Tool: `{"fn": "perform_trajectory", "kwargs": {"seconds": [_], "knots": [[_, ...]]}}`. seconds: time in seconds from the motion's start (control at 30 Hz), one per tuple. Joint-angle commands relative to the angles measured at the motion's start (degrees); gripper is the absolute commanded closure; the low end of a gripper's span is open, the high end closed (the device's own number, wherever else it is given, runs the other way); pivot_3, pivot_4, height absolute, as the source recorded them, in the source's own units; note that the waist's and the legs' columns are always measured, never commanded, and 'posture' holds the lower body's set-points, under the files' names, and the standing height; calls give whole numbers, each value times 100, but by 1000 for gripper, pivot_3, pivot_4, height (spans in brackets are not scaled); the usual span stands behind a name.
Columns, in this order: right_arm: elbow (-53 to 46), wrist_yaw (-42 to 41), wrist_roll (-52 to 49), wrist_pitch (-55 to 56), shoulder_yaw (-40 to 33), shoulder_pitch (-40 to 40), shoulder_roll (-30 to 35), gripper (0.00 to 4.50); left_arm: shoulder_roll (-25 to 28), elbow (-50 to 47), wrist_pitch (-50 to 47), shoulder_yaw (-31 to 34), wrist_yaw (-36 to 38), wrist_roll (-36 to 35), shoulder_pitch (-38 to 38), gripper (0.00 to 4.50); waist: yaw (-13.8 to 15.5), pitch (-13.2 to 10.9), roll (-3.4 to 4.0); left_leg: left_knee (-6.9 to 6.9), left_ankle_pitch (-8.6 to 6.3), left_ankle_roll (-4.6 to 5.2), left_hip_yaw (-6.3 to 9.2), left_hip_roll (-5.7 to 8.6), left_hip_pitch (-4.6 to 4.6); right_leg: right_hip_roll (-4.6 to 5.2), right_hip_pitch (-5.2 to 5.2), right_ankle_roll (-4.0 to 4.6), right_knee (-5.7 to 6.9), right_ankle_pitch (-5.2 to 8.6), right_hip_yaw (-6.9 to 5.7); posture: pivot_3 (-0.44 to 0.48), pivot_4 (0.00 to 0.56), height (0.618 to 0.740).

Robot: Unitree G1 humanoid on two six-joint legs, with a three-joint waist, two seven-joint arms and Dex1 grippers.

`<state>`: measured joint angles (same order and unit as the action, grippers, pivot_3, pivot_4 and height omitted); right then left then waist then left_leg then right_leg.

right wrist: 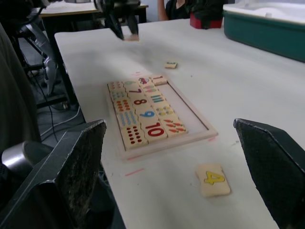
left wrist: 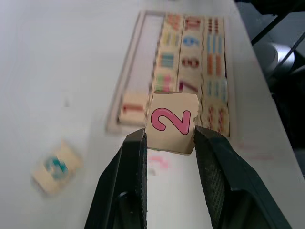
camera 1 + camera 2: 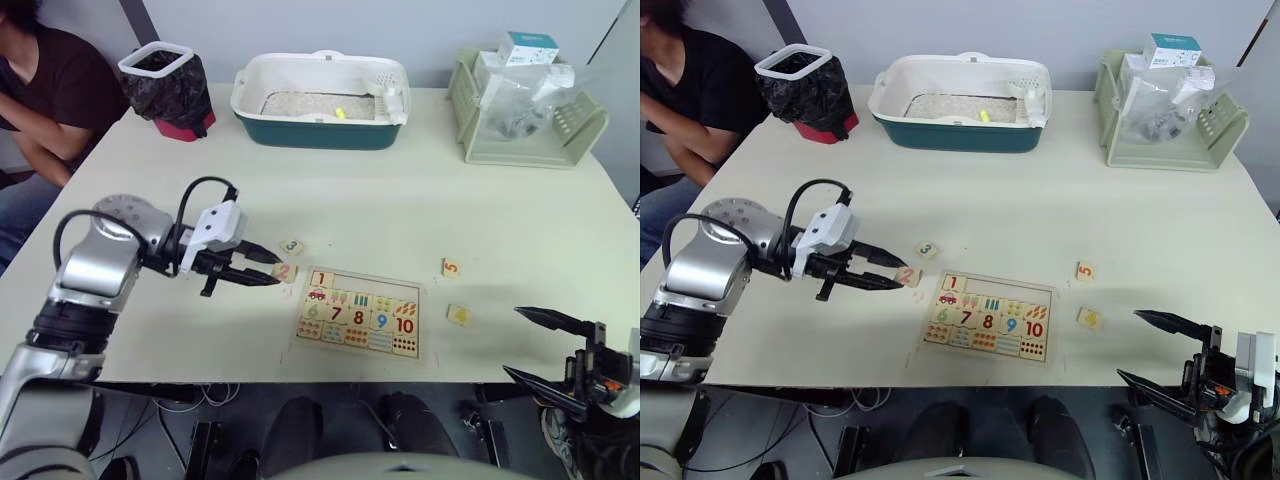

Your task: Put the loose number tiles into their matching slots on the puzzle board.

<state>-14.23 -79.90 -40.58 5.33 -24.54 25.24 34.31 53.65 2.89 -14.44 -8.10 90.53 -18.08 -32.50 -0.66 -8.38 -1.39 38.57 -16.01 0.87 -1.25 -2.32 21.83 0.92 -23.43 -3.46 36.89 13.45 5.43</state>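
Tile 2, pinched in the left gripper jaws left of centre frame, needs carrying to the puzzle board slot beside tile 1; right gripper jaws gape empty.

Tile 2 gripped, tiles 3, 4, 5 loose

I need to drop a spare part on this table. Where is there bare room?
Free: the wide middle between the teal tray and the puzzle board. Crowded: around the board, with tiles 3, 5, 4 and the left gripper holding tile 2.
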Motion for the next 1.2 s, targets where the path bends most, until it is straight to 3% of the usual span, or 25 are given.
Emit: {"fn": "perform_trajectory", "kwargs": {"seconds": [0.03, 0.2, 0.53, 1.2], "knots": [[-189, 44, -32, 132, -74, 47, -34, 0, -18, -177, -204, -262, 106, 173, -369, 3505, -18, 0, 2, 0, 0, 0, 0, 0, 0, -1, 0, 0, 0, 0, 0, 0, 150, 740], [-235, 144, 53, 250, -78, 96, -109, 0, -586, 69, -482, -990, -312, 889, -1268, 3505, 72, -6, -8, 10, 0, 0, 9, 5, 8, -4, 2, 0, 0, 0, -1, 0, 150, 740], [-323, 297, 71, 354, -65, 162, -163, 0, -1047, 142, -872, -1835, -321, 1647, -1938, 3505, -2, -7, -7, 7, 0, 0, 11, 7, 9, -8, 3, 1, -2, 0, 9, 0, 150, 740], [-302, 386, 64, 387, -33, 141, -166, 0, -1785, 179, -1372, -2768, -492, 2612, -2176, 3505, 2, -7, -7, 9, 0, 1, 12, 8, 10, -7, 3, 2, -2, -1, 10, 0, 150, 740]]}}
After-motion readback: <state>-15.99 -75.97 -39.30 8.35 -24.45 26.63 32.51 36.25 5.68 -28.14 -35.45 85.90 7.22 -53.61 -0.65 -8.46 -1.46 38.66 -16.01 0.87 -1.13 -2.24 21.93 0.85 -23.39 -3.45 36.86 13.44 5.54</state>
